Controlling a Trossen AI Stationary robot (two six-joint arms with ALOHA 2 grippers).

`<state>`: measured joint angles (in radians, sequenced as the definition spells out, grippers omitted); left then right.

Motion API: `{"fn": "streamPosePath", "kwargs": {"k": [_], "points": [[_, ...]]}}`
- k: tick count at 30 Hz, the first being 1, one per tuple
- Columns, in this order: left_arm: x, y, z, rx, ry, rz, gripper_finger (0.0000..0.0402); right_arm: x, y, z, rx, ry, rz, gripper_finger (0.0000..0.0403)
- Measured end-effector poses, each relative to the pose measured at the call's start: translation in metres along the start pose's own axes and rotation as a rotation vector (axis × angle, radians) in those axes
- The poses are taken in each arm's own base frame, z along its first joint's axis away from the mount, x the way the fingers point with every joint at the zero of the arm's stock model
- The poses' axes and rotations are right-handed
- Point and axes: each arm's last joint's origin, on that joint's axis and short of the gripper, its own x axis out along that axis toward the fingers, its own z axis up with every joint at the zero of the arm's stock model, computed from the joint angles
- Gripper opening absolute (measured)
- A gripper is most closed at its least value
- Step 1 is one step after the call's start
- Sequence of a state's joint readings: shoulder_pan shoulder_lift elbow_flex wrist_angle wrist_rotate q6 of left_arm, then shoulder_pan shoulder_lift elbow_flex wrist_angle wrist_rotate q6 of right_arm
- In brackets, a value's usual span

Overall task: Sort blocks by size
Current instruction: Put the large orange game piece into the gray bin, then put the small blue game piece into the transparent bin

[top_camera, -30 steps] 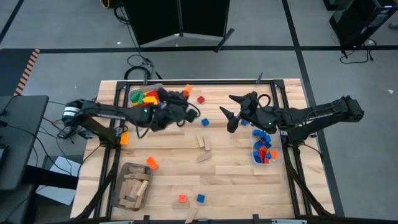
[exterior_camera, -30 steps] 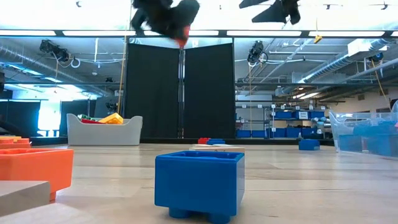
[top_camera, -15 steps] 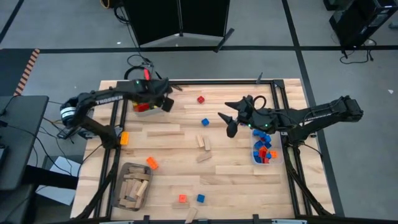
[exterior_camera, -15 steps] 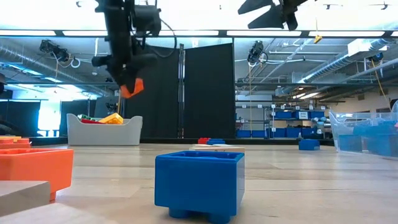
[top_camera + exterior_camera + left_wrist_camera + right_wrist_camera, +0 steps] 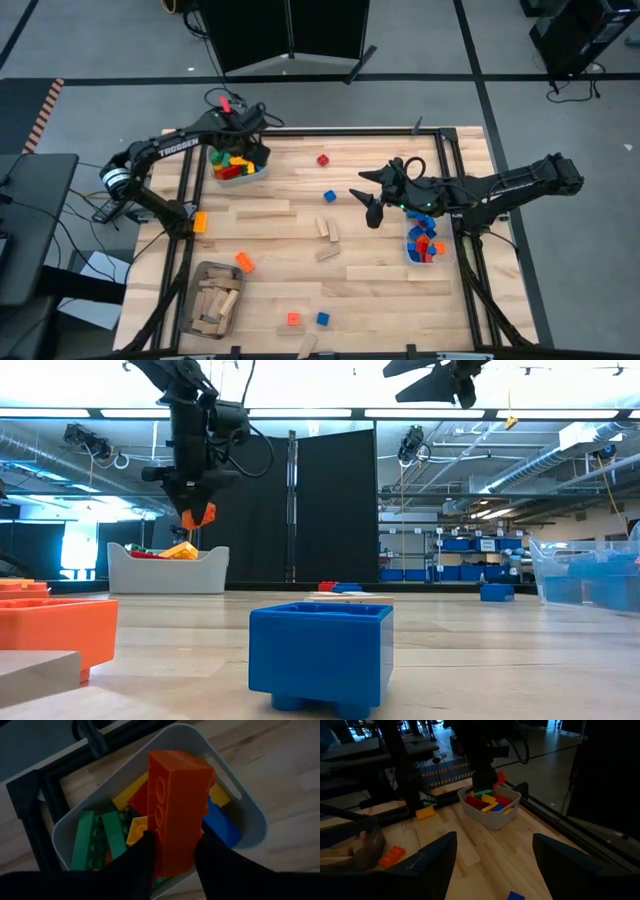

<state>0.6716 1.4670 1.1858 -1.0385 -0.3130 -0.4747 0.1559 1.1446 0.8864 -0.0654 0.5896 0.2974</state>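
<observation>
My left gripper hangs over the white bin at the table's far left. It is shut on a long orange studded brick, which also shows in the low view. The bin holds green, yellow, red and blue bricks. My right gripper is open and empty, high above the table's middle right; its fingers stand wide apart in the right wrist view. Loose bricks lie on the table: red, blue, orange. My left gripper pinches the orange brick between its two fingers, at the brick's upper end. The fingers come from above, pointing down, and the brick runs on along them. It hangs below the fingertips, clear of the bin and the bricks in it.
A clear bin of blue and red bricks stands at the right edge. A grey bin of wooden pieces stands near left. Wooden pieces and small bricks lie scattered.
My left gripper has carried the orange brick toward the far left and down, and now holds it over the white bin. My right gripper has barely moved and stays open.
</observation>
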Motion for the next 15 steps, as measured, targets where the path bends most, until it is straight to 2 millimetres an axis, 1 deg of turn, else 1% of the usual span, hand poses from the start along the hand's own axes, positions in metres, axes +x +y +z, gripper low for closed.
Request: {"fn": "streamPosePath", "kwargs": {"k": [5,11,15], "points": [[0.0002,0.0007,0.0001,-0.002,0.002,0.003,0.0149,0.0003,-0.0006,0.0002,-0.002,0.000,-0.003,0.0276],[0.0002,0.0005,-0.0010,-0.025,0.018,-0.010,0.0152,0.0026,-0.0043,0.0013,0.002,-0.003,-0.019,0.0272],[0.0002,0.0005,-0.0009,-0.026,0.018,-0.011,0.0152,0.0034,-0.0043,0.0013,-0.029,0.011,0.026,0.0262]]}}
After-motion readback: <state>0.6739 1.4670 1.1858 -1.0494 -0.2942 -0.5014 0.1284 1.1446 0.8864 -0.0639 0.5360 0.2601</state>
